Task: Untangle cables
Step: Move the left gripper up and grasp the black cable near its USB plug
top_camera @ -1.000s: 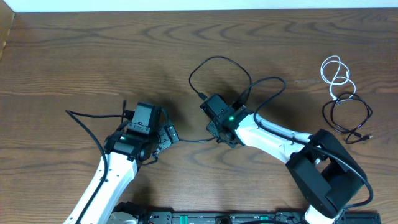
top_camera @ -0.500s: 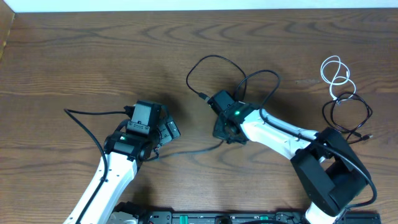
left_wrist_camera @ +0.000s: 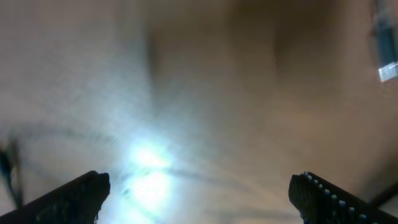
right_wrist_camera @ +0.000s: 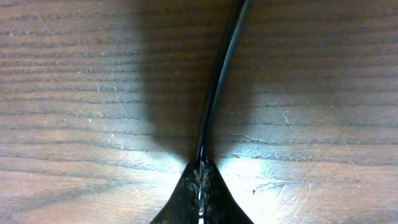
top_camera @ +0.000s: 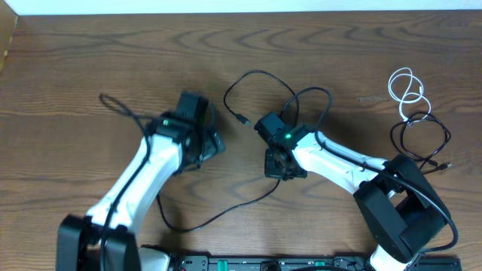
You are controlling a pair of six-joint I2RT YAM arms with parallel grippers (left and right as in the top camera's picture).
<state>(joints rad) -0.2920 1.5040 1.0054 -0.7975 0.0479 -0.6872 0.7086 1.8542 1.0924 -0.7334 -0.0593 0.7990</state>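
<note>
Overhead: the long thin black cable (top_camera: 256,72) loops mid-table by the right gripper (top_camera: 280,164), its tail trailing lower left. A short white cord (top_camera: 407,89) and a black coil (top_camera: 422,139) lie far right.
Left wrist: the left gripper (left_wrist_camera: 199,199) gapes, empty.
Right wrist: the fingertips (right_wrist_camera: 200,186) pinch the limp, light cable; a hold nearer its plug would probably be surer.

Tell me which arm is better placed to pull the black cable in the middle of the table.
Right. The right gripper is shut on the black cable, while the left gripper is open and holds nothing.
</note>
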